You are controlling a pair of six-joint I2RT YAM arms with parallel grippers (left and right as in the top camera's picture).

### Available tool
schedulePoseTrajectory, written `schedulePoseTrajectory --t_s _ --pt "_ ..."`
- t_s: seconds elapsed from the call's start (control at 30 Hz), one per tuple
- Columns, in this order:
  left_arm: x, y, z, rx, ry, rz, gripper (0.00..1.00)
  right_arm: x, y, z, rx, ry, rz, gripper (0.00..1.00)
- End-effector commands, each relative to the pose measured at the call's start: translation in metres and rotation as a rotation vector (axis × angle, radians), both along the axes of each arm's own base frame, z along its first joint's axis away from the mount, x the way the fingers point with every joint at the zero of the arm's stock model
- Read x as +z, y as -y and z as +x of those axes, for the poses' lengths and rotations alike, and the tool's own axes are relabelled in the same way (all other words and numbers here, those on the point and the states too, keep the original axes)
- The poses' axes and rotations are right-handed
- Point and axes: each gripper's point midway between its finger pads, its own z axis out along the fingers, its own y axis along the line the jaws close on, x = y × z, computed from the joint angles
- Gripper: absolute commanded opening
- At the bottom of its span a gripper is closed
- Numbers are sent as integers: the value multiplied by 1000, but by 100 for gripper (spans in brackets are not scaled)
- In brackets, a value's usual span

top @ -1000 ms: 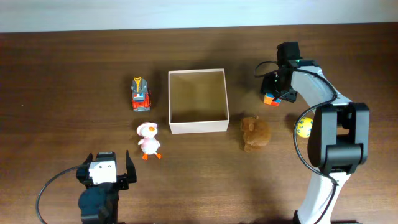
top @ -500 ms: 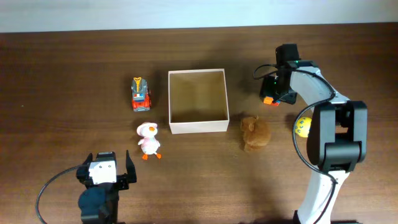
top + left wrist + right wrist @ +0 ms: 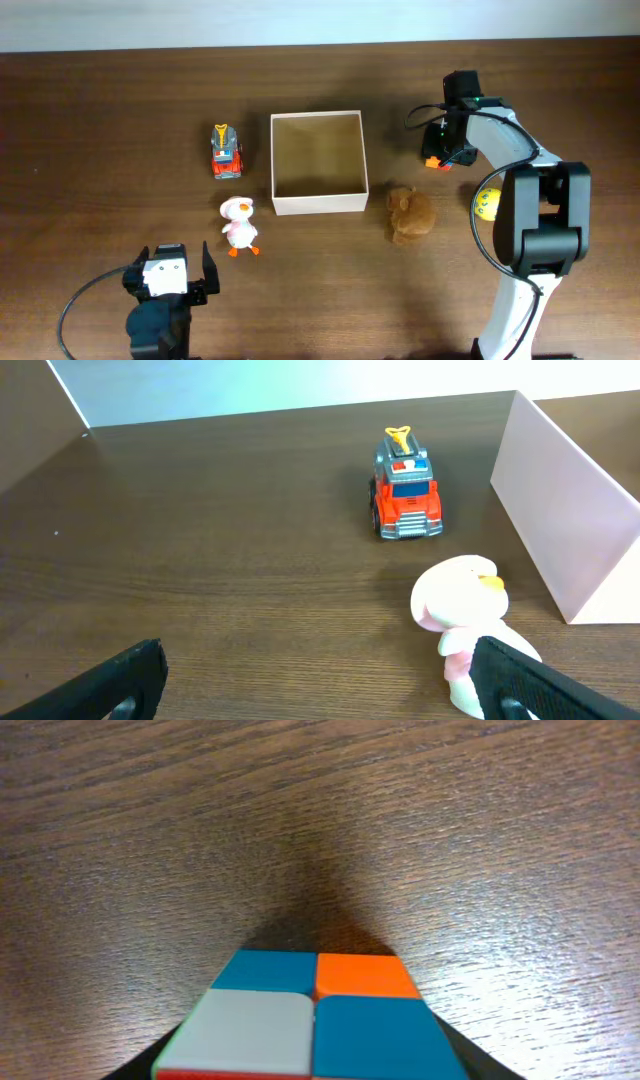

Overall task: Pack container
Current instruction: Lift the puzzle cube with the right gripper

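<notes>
Dark brown wood-grain worktop [image 3: 100, 120], seen from above. A square, shallow white box [image 3: 320, 204] with a tan floor sat open near the middle. To its left stood a red toy fire truck [image 3: 226, 150]. A white toy duck [image 3: 238, 223] with orange feet lay near the box's front left corner. Near the front right corner lay a brown plush animal [image 3: 410, 213], and a yellow ball [image 3: 487, 203] showed partly behind the right arm.

The right gripper [image 3: 447, 150] was lowered over a small puzzle cube [image 3: 315, 1020] to the right of the box, apart from it. The cube's blue, orange and white tiles sat between the dark fingers; whether they pinched it could not be told.

The left gripper [image 3: 170, 272] rested near the front edge, spread wide and holding nothing.
</notes>
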Motion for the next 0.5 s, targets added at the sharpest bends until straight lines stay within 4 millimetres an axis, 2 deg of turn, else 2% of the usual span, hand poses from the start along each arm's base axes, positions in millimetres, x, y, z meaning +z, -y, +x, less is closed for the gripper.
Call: schedulePoseTrajectory --t_s 0.0,0.1,0.3,0.47 --pt "-2 1 0 -12 -2 15 99 -6 4 -2 4 -12 -19 57" --pt "-2 1 0 -12 -2 15 99 -6 4 0 22 -8 -23 54" --pt "-2 1 0 -12 -2 15 99 -5 4 0 22 -6 -23 54" --pt "-2 1 0 -12 -2 15 99 6 4 10 22 21 -23 53"
